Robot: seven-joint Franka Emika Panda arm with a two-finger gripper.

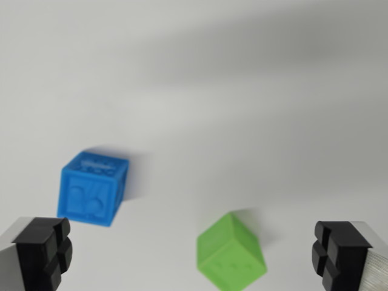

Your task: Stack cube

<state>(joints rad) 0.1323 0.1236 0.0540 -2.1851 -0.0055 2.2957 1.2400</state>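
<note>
Hovering over plain white desk (242, 91), pincer (194, 257) gaping wide, holding nothing. Small green plastic cube (231, 253) sitting between fingertips, closer to wrist view's right one, corner-on. Embossed blue plastic cube (93, 188) lying beyond wrist view's left fingertip, well apart. Guessing green one's getting grabbed first, needs slight twist.

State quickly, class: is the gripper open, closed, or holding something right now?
Gripper: open and empty; the green cube sits between its fingers, ungrasped, and the blue cube lies apart.

Blue cube (93, 188), green cube (231, 253) (apart)
</note>
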